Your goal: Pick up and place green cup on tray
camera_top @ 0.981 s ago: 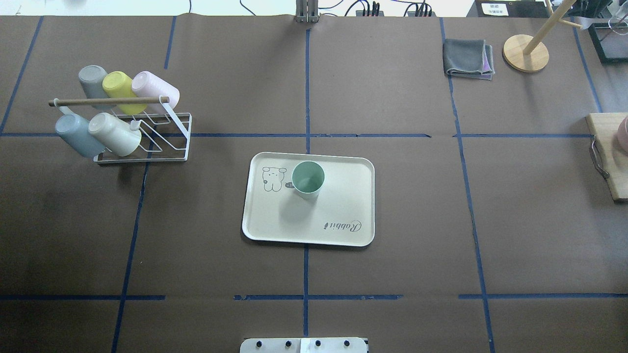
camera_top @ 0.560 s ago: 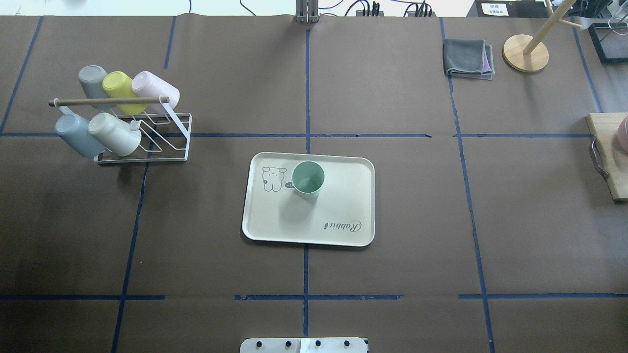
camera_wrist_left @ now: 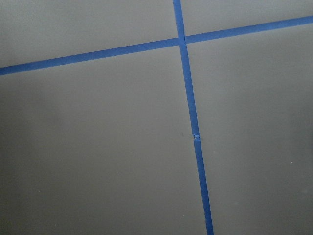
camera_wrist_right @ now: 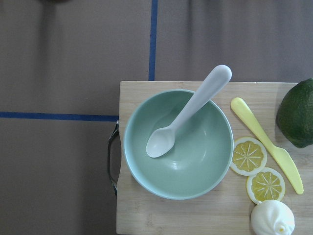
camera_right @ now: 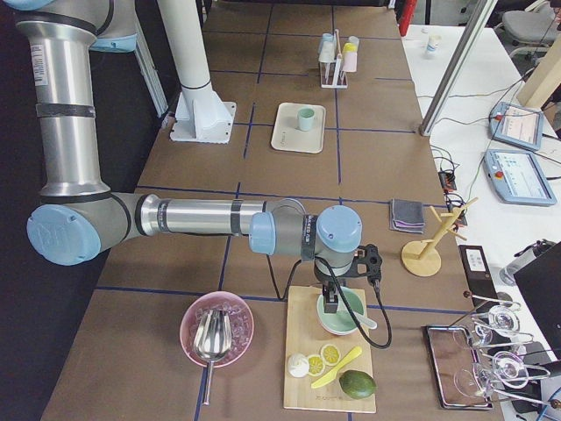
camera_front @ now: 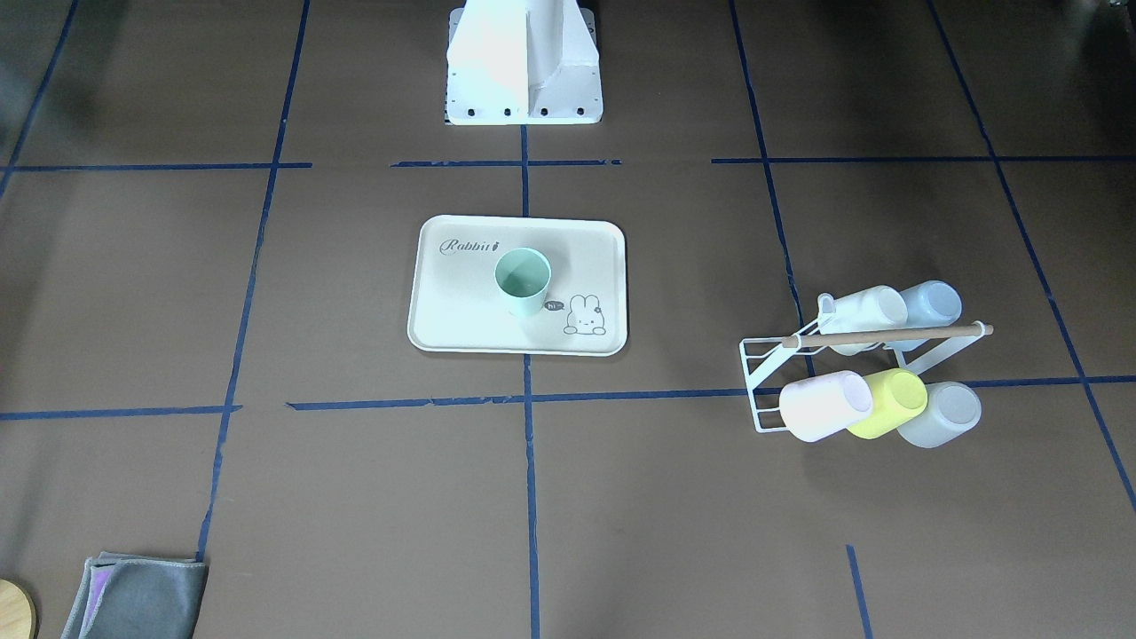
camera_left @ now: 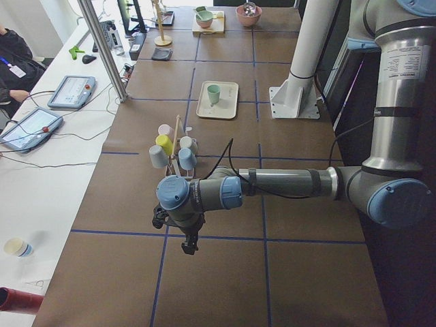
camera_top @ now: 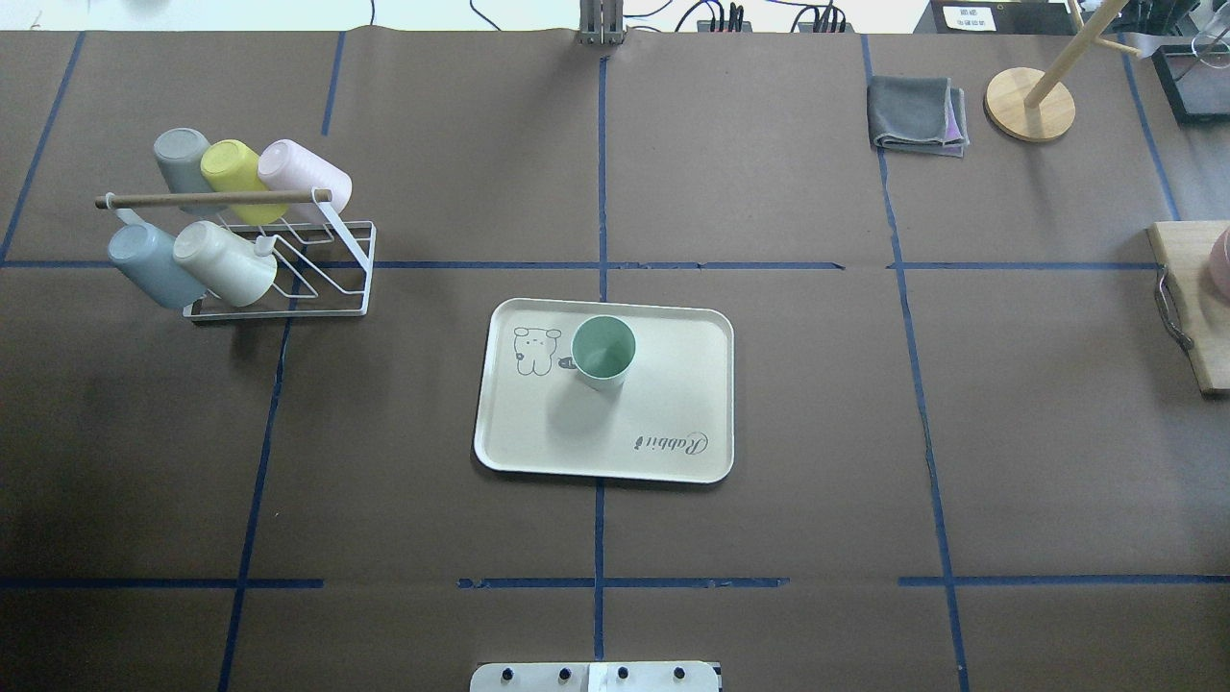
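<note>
The green cup [camera_top: 603, 354] stands upright on the cream tray [camera_top: 663, 384], near the bunny drawing. It shows the same way in the front-facing view, the cup [camera_front: 522, 282] on the tray [camera_front: 461, 311]. Neither arm is in the overhead or front-facing view. My left gripper [camera_left: 189, 245] hangs over bare table at the left end, far from the tray; I cannot tell whether it is open or shut. My right gripper [camera_right: 330, 304] hangs over a green bowl [camera_wrist_right: 178, 144] at the right end; I cannot tell its state either.
A white wire rack [camera_top: 279, 279] with several pastel cups stands left of the tray. A folded grey cloth [camera_top: 916, 113] and a wooden stand [camera_top: 1029, 104] are at the far right. A wooden board [camera_right: 329, 386] holds the bowl, spoon, lemon slices and avocado; a pink bowl [camera_right: 216, 329] sits beside it.
</note>
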Tool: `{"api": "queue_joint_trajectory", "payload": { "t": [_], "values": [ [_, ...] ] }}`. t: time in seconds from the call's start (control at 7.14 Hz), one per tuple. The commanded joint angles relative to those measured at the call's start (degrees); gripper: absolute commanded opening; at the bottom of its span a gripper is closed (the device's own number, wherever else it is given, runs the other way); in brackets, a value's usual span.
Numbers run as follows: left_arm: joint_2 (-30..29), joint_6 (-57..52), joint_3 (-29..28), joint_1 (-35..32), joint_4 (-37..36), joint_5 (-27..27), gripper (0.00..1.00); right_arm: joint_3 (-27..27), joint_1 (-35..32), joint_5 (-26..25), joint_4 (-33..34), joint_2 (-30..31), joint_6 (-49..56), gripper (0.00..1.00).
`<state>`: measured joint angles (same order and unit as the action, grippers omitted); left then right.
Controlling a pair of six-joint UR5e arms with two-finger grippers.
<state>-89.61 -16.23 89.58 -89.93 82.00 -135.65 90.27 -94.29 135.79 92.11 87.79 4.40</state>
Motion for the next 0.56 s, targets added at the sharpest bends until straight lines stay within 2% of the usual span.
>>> {"api": "queue_joint_trajectory", "payload": {
  "t": [0.0, 0.42],
  "values": [
    [-0.03, 0.06, 0.07, -0.07, 0.09, 0.03, 1.00, -0.09, -0.01, 0.00, 0.00, -0.07, -0.01, 1.00],
    [-0.47, 0.49, 0.16, -0.07, 0.00, 0.03, 1.00, -0.18, -0.01, 0.00, 0.00, -0.07, -0.01, 1.00]
  ]
}}
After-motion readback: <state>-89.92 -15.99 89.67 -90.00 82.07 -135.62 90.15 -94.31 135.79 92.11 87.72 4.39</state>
